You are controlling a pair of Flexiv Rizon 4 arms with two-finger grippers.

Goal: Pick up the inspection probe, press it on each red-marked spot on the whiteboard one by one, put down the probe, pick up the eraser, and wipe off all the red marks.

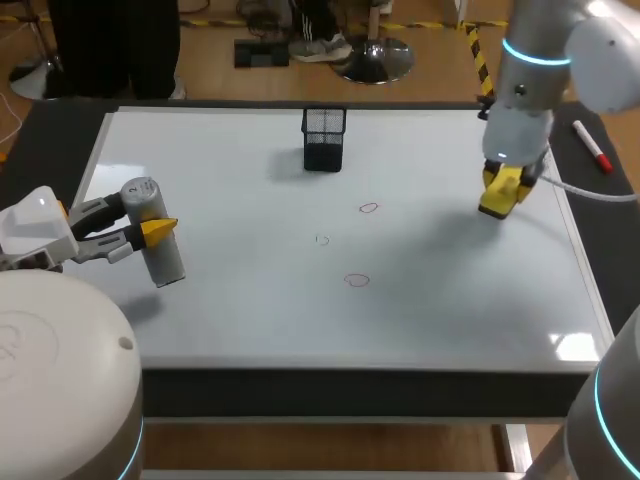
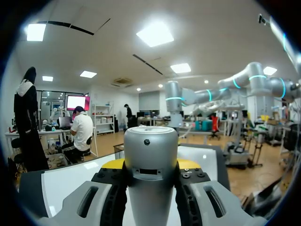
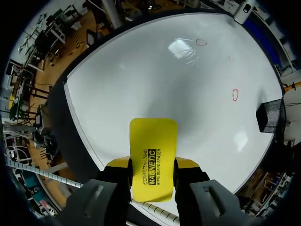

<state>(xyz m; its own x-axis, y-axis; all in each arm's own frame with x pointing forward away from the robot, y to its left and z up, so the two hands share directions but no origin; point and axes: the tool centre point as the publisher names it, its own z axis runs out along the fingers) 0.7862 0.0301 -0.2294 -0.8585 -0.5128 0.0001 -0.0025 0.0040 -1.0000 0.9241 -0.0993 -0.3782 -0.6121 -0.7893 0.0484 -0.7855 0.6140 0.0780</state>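
The right tool (image 1: 503,188) is closed on the yellow eraser (image 3: 153,150), pinching it by its two long sides, so its long axis runs straight out ahead of the fingers. It seems to be held clear of the whiteboard (image 1: 250,300), near one edge. The three red marks lie ahead of this tool, the nearest one (image 3: 235,94) ahead and off toward the side where the black mesh holder (image 1: 324,138) stands, with the other two farther on. Bare board lies between the eraser and the marks, so I judge a sweep has open room; only the holder limits it on that side. The left tool (image 2: 150,164) is closed on the grey probe (image 2: 150,141), which sits crosswise between its fingers. It is well apart from the marks, so the right arm is the nearer.
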